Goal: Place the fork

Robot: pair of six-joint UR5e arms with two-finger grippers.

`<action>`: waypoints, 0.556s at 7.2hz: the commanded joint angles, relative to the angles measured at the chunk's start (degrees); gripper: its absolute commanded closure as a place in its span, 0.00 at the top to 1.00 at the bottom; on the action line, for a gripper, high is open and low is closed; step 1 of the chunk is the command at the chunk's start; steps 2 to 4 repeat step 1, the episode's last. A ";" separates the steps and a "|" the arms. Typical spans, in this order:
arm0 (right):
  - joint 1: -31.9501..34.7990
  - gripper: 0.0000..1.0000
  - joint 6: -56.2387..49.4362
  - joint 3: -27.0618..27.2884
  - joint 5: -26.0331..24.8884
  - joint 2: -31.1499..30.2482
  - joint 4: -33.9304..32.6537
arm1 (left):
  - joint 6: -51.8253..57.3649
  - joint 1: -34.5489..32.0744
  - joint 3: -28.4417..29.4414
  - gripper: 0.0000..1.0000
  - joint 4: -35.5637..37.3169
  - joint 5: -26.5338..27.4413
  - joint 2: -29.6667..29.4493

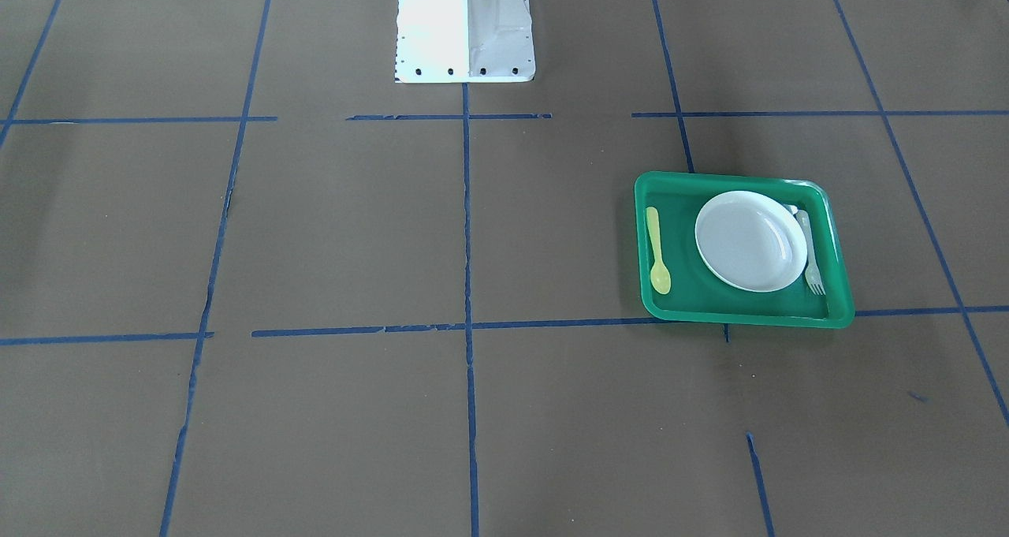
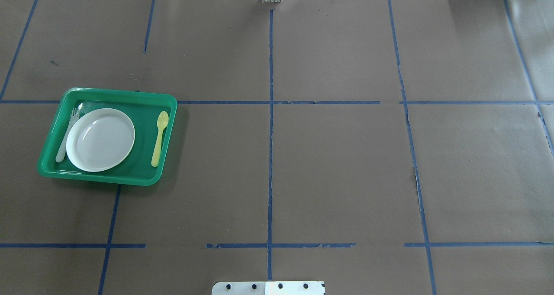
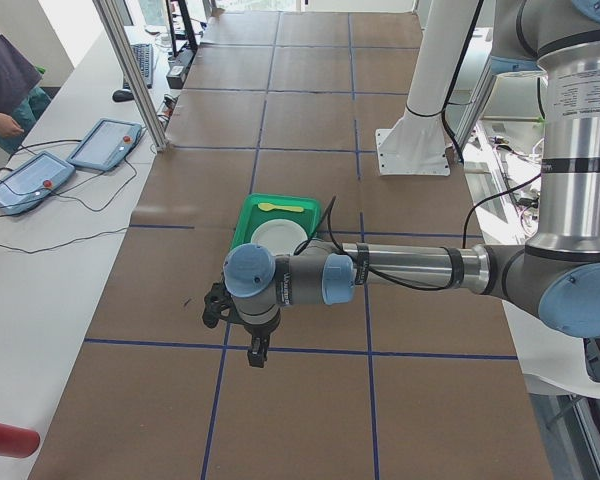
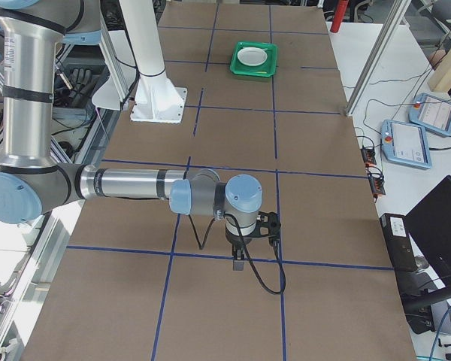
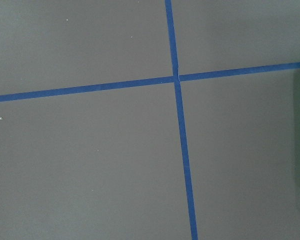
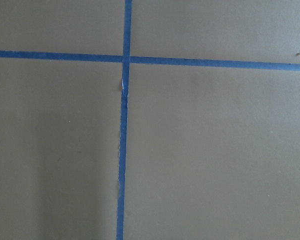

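Observation:
The pale whitish-grey fork (image 1: 811, 255) lies in the green tray (image 1: 741, 312), along the edge of the white plate (image 1: 750, 240), tines toward the operators' side. In the overhead view the fork (image 2: 66, 135) lies at the tray's (image 2: 104, 179) left side, with the plate (image 2: 100, 139) beside it. My left gripper (image 3: 257, 352) hangs above the table, apart from the tray. My right gripper (image 4: 239, 263) hangs over the table's other end. Both show only in the side views, so I cannot tell whether they are open or shut.
A yellow spoon (image 2: 159, 138) lies in the tray on the plate's other side. Blue tape lines cross the brown paper. The robot's white base (image 1: 465, 28) stands at the table's middle edge. Both wrist views show only paper and tape.

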 commanded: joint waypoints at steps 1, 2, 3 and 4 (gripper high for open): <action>0.00 1.00 0.09 0.00 0.00 0.00 0.00 | 0.24 -0.01 -0.20 1.00 0.00 -0.16 0.00; 0.00 1.00 0.09 0.00 0.00 0.00 0.00 | 0.24 -0.01 -0.20 1.00 0.00 -0.16 0.00; 0.00 1.00 0.09 0.00 0.00 0.00 0.00 | 0.24 -0.01 -0.20 1.00 0.00 -0.16 0.00; 0.00 1.00 0.09 0.00 0.00 0.00 0.00 | 0.24 -0.01 -0.20 1.00 0.00 -0.16 0.00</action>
